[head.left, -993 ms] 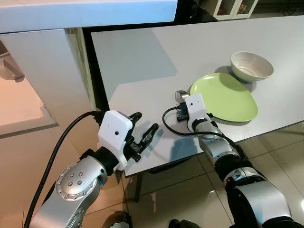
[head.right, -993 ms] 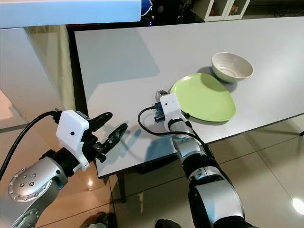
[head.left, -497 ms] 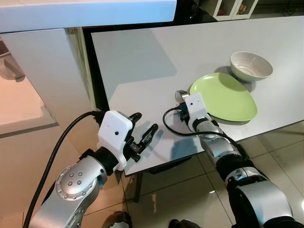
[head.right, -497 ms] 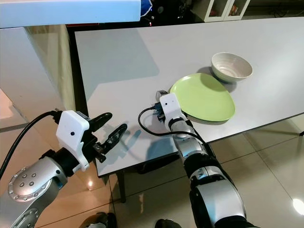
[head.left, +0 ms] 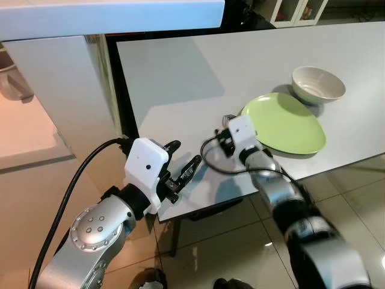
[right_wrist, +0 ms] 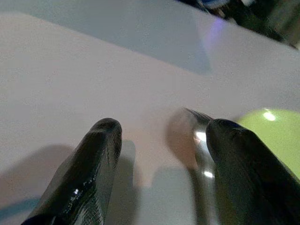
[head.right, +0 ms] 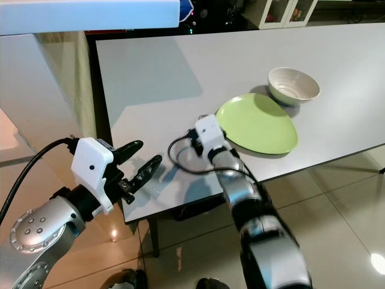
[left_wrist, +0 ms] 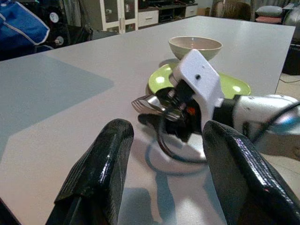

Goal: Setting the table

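Shiny floor tiles [head.left: 355, 186] show under a big white desk [head.left: 198, 72] in the left eye view. A green plate [head.left: 286, 122] lies near the near edge of the desk, on the right. A white bowl [head.left: 317, 83] sits just behind the plate, on its far right. The right pincer [head.left: 225, 133] is low over the desk, just left of the plate. A silver fork [head.left: 227, 120] peeks out by it. The left pincer [head.left: 180, 165] hangs over the near left corner of the desk, with its two black fingers spread apart and nothing between them.

From the right eye view the same things show: the plate [head.right: 257, 123], the bowl [head.right: 293, 83] and both pincers, the left [head.right: 141, 161] one and the right [head.right: 195, 142] one.

Looking along the left pincer [left_wrist: 164, 154], its fingers [left_wrist: 101, 168] are wide apart and hold nothing. Past them is the white wrist of the right arm, with the fork [left_wrist: 150, 104] at its tip, touching the desk. The plate [left_wrist: 234, 86] and bowl [left_wrist: 195, 47] are behind.

Looking along the right pincer [right_wrist: 161, 140], its fingers [right_wrist: 91, 164] are open. The fork [right_wrist: 199, 136] lies on the desk next to one finger, but it is blurred, so I cannot tell if that finger touches it. The plate [right_wrist: 274, 133] edge is just beside it.
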Controlling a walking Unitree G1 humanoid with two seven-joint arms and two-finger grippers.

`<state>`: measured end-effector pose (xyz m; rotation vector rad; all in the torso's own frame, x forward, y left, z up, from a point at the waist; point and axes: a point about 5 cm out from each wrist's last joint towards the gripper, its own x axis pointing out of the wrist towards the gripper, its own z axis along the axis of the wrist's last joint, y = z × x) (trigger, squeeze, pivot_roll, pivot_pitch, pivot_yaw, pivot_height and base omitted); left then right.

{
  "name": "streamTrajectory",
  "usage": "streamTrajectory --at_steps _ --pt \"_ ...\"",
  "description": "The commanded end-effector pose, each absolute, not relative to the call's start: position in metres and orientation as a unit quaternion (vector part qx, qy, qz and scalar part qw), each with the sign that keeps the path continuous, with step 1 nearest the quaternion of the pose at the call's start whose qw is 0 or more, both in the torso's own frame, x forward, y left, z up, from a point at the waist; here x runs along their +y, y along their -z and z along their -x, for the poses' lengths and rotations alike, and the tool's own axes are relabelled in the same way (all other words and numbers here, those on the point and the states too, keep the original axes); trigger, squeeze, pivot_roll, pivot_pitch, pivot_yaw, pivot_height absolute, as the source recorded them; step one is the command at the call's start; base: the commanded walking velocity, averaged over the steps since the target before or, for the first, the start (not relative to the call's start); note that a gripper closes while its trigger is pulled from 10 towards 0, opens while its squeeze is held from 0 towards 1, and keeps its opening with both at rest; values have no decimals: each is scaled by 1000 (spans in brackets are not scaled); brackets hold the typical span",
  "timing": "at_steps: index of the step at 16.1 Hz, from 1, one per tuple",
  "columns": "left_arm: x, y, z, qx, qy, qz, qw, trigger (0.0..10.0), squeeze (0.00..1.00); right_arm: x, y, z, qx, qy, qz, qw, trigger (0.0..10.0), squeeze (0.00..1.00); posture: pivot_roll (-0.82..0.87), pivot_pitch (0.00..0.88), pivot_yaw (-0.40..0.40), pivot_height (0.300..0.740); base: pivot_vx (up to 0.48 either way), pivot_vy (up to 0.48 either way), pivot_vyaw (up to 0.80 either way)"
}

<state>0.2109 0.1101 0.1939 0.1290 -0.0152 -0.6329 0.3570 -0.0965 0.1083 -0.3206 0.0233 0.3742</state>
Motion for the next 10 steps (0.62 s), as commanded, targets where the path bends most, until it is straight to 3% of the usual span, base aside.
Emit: streamTrajectory --at_steps 1,5,10 --pt "109 -193 -212 -6 318 -63 946 10000 0 -94 -112 -355 -3 -198 166 966 10000 0 216 82 -61 740 0 0 0" --pt "112 -192 -214 -7 317 -69 946 10000 0 -96 -101 -336 6 -221 161 962 10000 0 211 61 -53 740 0 0 0" --pt "110 -191 -215 -6 324 -71 944 10000 0 -115 -91 -325 41 -189 153 969 10000 0 206 61 -48 740 0 0 0"
